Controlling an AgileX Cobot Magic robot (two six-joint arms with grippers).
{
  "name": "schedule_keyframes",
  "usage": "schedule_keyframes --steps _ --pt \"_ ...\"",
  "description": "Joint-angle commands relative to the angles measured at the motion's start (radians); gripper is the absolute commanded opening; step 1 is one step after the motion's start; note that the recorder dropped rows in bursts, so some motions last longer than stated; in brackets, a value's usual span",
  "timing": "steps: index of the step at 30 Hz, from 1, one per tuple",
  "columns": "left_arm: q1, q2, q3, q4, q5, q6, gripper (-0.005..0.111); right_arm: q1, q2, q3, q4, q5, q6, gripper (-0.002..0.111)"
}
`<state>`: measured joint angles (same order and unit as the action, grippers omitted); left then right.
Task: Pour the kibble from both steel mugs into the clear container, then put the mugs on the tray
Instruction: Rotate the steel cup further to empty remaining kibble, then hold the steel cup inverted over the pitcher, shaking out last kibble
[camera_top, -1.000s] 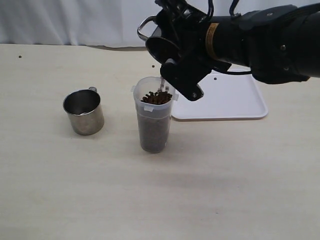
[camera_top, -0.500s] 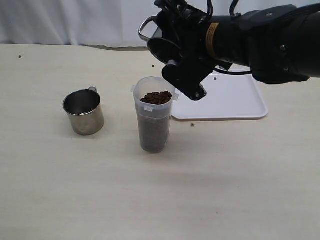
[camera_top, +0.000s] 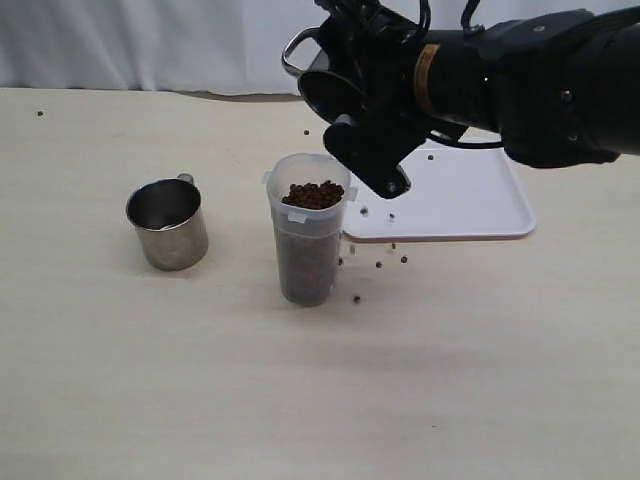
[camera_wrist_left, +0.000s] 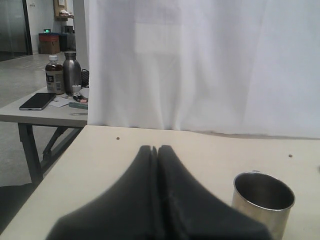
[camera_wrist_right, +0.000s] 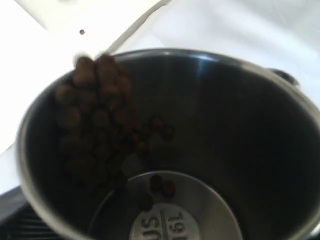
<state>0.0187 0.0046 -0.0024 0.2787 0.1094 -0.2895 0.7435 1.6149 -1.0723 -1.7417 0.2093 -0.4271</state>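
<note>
Right tool (camera_top: 350, 112) clamped on tilted shiny steel mug (camera_wrist_right: 240, 130) above kibble-filled frosted plastic container (camera_top: 308, 255); stray brown pellets (camera_top: 356, 298) just right; left tool (camera_wrist_left: 154, 152) together.

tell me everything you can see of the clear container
The clear container is a tall tumbler of frosted translucent plastic with small tabs at its rim. It stands upright on the table, right of the standing mug and in front of the tray's left corner. Kibble fills it to below the rim. Nothing grips it. The other mug is tilted above it, and loose pellets are scattered by its right side.
</note>
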Motion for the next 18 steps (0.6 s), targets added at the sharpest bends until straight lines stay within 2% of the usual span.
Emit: schedule_keyframes --steps 1,18 --pt "-0.007 -0.005 0.002 -0.002 -0.007 -0.003 0.0 0.003 -0.005 -0.009 -0.003 -0.022 0.048 0.005" --pt "-0.007 -0.005 0.002 -0.002 -0.009 -0.003 0.0 0.003 -0.005 -0.009 -0.003 -0.081 0.07 0.005"
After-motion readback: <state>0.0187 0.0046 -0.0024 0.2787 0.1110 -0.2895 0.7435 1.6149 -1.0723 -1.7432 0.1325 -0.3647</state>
